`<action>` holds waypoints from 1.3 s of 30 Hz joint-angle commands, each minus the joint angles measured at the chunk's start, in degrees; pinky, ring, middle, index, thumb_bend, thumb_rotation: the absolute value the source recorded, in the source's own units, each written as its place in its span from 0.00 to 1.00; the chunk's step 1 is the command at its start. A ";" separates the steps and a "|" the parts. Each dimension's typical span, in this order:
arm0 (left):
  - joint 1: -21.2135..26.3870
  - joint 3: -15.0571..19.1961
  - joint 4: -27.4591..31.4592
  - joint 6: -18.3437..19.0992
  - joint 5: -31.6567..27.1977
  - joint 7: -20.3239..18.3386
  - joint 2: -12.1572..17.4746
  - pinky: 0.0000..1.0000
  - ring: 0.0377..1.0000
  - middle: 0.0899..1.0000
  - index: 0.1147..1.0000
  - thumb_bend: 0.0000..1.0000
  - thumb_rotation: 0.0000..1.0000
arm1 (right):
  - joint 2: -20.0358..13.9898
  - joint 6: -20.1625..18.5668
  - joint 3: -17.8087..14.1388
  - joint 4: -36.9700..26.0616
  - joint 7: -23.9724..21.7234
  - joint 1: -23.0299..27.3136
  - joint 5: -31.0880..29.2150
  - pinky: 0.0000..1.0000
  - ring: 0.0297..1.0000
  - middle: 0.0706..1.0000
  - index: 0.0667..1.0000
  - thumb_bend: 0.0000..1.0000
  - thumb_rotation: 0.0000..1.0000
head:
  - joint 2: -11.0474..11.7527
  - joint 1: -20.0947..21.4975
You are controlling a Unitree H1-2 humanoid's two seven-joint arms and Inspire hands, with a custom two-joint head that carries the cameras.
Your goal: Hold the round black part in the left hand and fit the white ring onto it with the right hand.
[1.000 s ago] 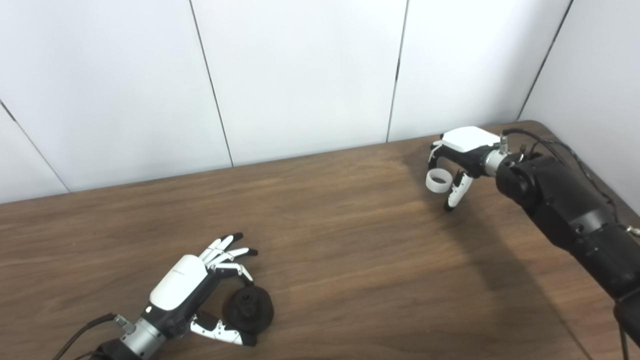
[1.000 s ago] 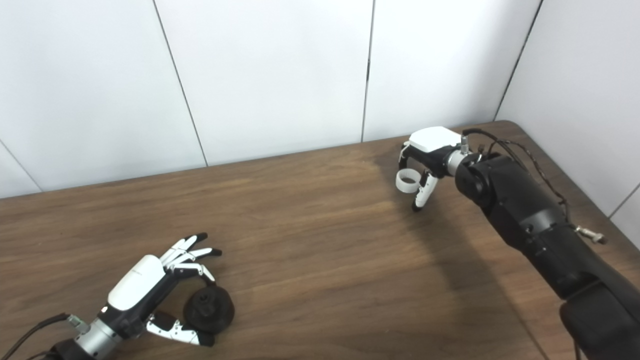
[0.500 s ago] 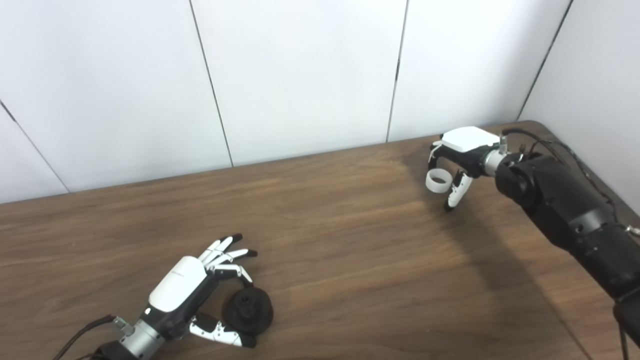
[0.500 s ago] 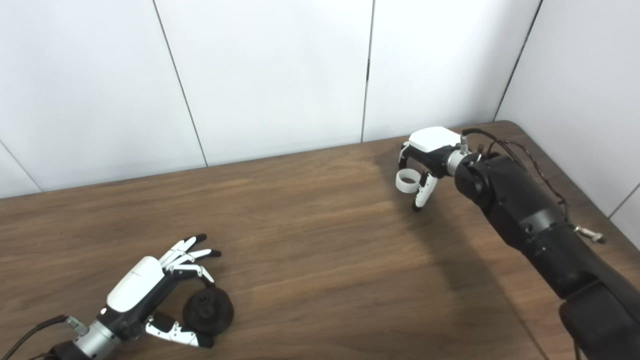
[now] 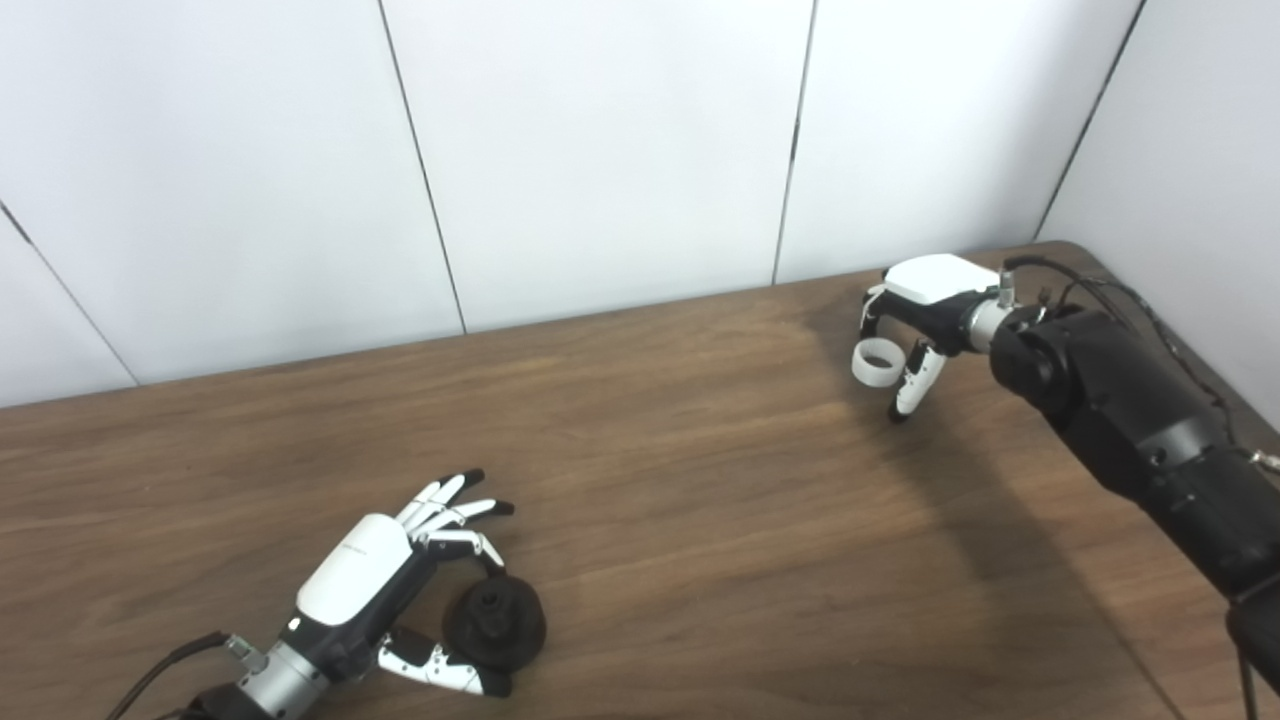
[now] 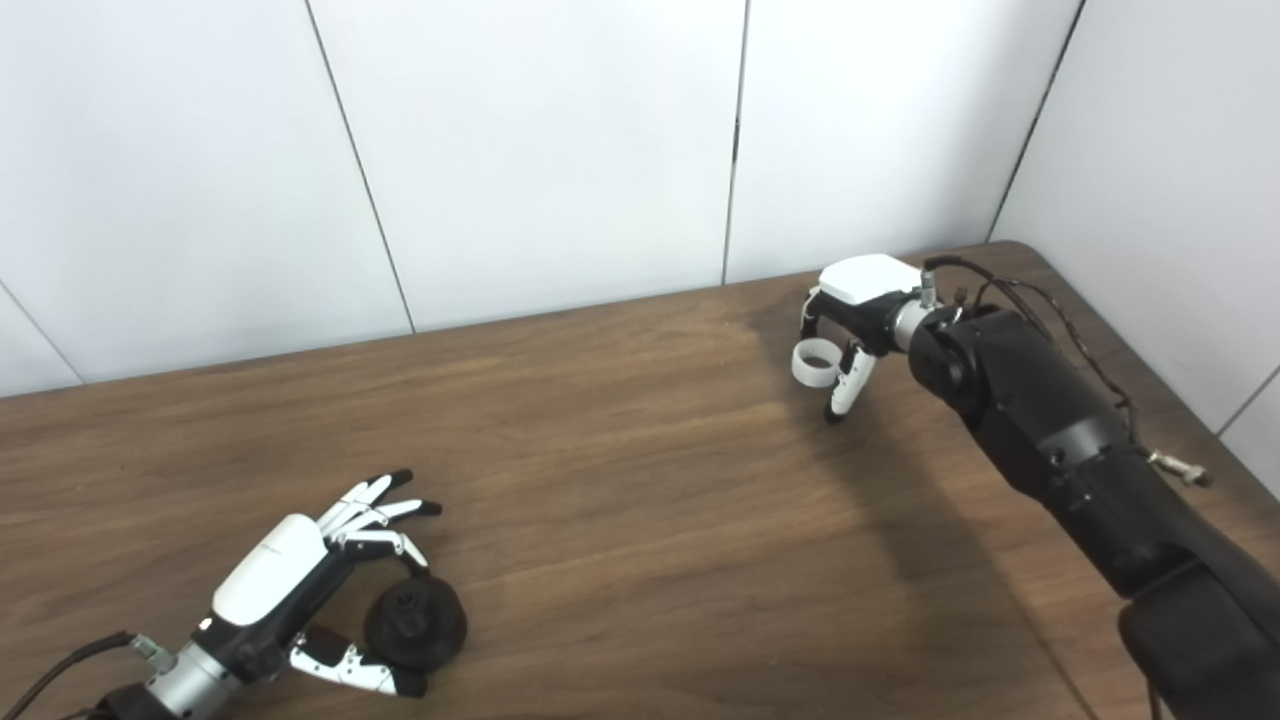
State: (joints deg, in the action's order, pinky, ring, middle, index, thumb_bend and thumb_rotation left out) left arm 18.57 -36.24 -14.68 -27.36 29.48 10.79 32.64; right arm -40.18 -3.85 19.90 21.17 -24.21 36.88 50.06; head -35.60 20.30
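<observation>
At the lower left of the frame, the left hand [image 5: 375,580] curls thumb and one finger around a round black part [image 5: 495,622] resting on the wooden table [image 5: 680,500], its other fingers fanned out, apparently bracing the part for assembly. At the upper right, well apart, the right hand [image 5: 915,330] is open around a white ring [image 5: 876,362] resting on the table, seemingly ready to carry across. One black part, one ring, two hands; the fit is not yet begun.
</observation>
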 commanded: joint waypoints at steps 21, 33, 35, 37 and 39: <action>-1.09 -1.35 -0.66 0.44 0.61 -1.45 2.24 1.00 1.00 0.86 0.41 0.52 0.06 | -0.64 2.31 0.30 1.62 8.63 3.11 2.04 1.00 1.00 0.81 0.44 0.53 0.14 | -0.10 0.33; -0.73 -1.22 -1.71 0.45 1.13 -2.01 1.57 1.00 1.00 0.85 0.41 0.52 0.06 | -0.96 3.83 -1.10 -3.99 9.80 1.41 -0.11 1.00 1.00 0.82 0.44 0.53 0.14 | -0.25 -1.73; -0.73 -1.14 -1.89 0.45 1.28 -2.27 1.39 1.00 1.00 0.85 0.41 0.52 0.06 | -1.00 4.56 -0.93 -5.57 9.30 1.61 -0.10 1.00 1.00 0.82 0.44 0.53 0.14 | -0.20 -1.76; -0.83 -0.83 -1.93 0.46 1.44 -2.63 1.15 1.00 1.00 0.85 0.41 0.52 0.06 | -0.92 5.62 -1.05 -7.25 8.56 1.81 -0.98 1.00 1.00 0.83 0.44 0.53 0.14 | -0.12 -1.91; -0.87 -0.78 -2.15 0.46 1.63 -2.37 1.02 1.00 1.00 0.85 0.41 0.52 0.06 | -0.74 6.52 -1.00 -9.18 7.70 2.11 -1.65 1.00 1.00 0.83 0.44 0.53 0.14 | -0.06 -2.11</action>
State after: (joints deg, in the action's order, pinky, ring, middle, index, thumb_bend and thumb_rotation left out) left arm 18.65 -36.20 -15.14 -27.43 29.28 10.66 32.87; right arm -40.11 1.60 20.20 14.33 -16.68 35.90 49.24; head -35.68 18.28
